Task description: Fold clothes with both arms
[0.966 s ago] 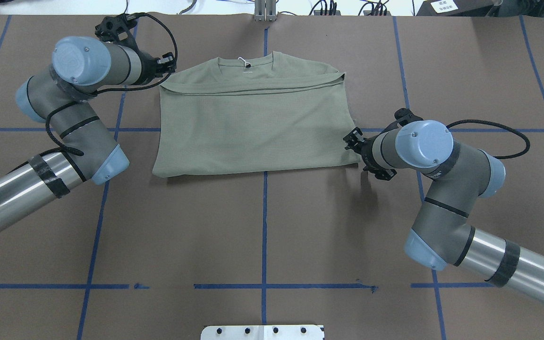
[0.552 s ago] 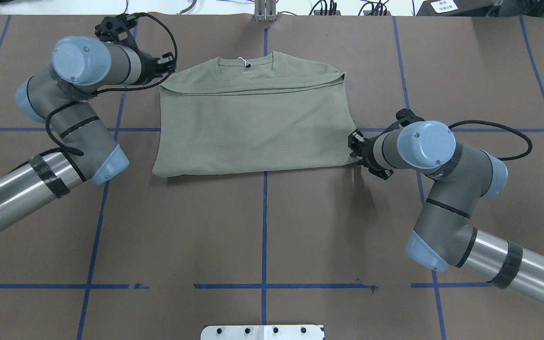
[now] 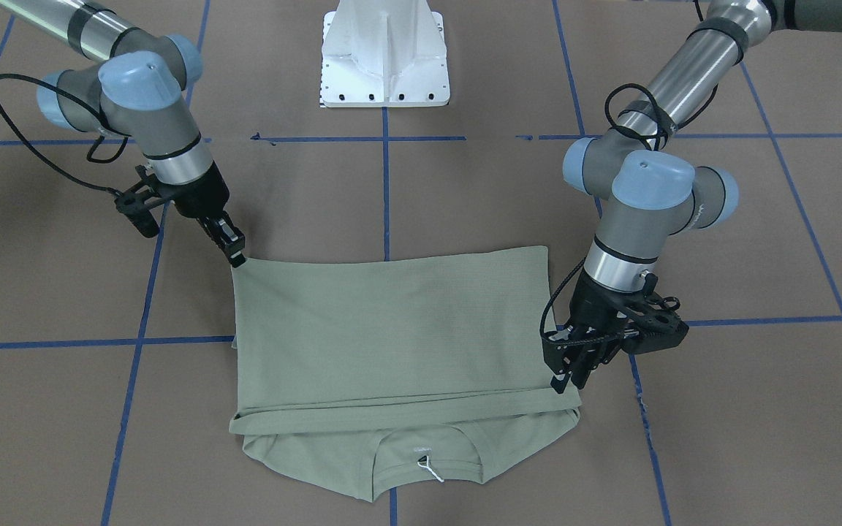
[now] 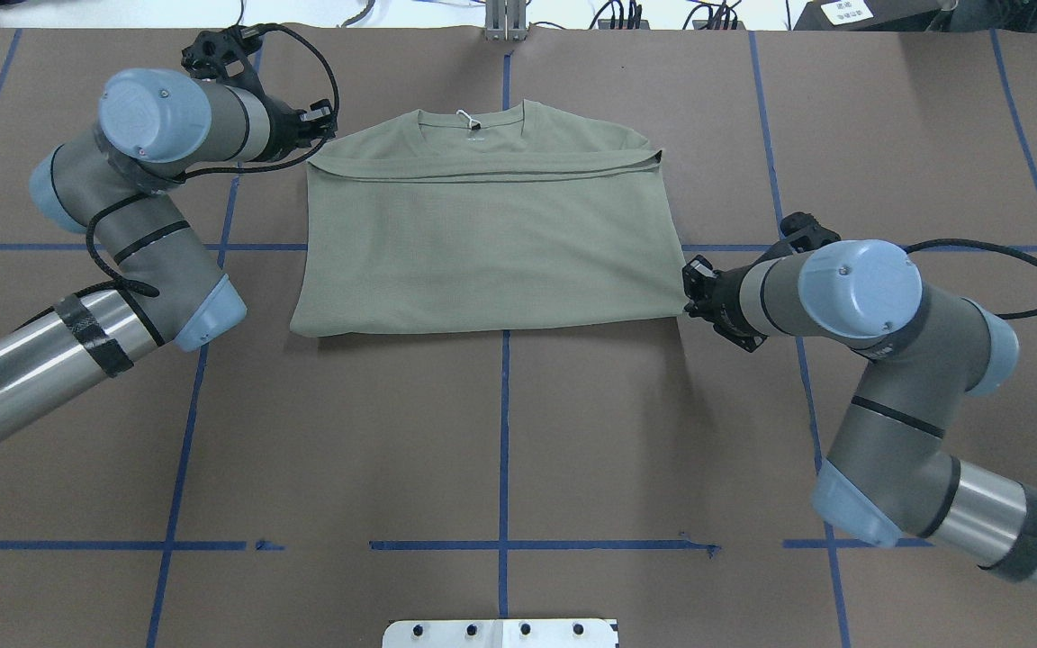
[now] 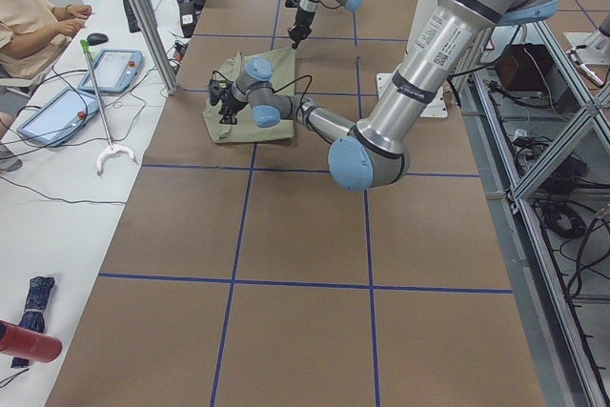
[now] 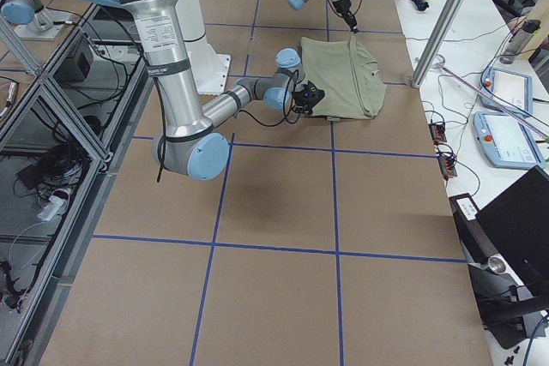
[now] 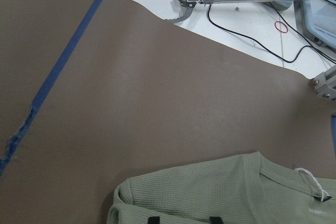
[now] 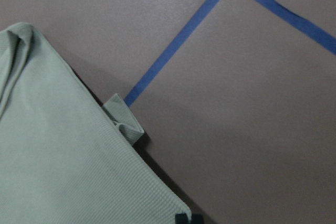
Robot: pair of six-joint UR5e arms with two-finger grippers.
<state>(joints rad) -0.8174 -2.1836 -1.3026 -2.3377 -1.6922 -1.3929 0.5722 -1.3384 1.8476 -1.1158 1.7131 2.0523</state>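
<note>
Across the counter [image 4: 347, 432] the shirt [image 4: 482, 243] pulls taut as the right arm [image 4: 856, 288] tugs!
We see it folded once, mid-counter; the right arm has slid outward, jaws clenched on the near corner, smoothing for the next fold; the left arm [image 4: 154, 117] waits, jaws parted at the collar-side corner.

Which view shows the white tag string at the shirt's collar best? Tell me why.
Left wrist-mounted: the tag string is close and large, looping off the shirt collar. Front-facing and overhead show only a tiny white squiggle; side views are too small; right wrist misses it.
</note>
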